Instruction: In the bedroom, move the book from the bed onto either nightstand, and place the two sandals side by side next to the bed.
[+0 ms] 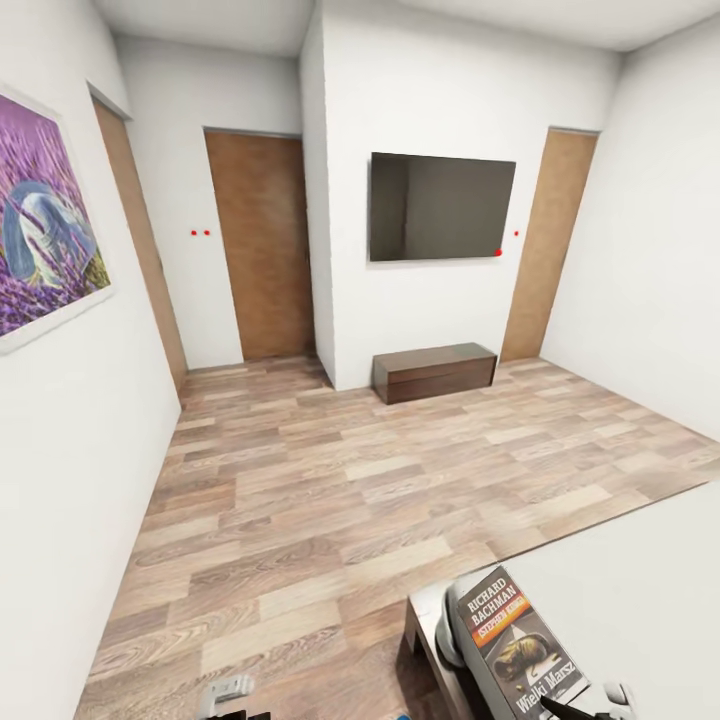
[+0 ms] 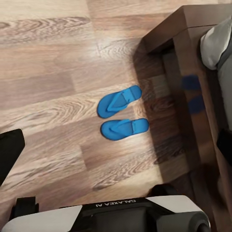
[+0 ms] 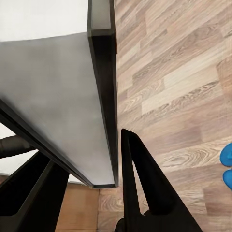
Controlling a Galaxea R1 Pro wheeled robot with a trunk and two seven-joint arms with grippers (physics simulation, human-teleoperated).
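Blue sandals [image 2: 121,115] lie side by side on the wood floor [image 1: 330,500] beside the bed [image 2: 186,72].
Right gripper [image 3: 108,159] clamps the book [image 1: 520,645]; left jaws can't be told.

Two blue sandals [image 2: 121,115] are laid on the plank floor [image 2: 48,72], near each other but at a slight angle, heels apart. The dark bed frame [image 2: 193,58] is placed just beside them, with faint blue reflections on its side. The pale mattress [image 2: 217,43] is seen above it. The robot base [image 2: 106,217] is lettered "GALAXEA AI".
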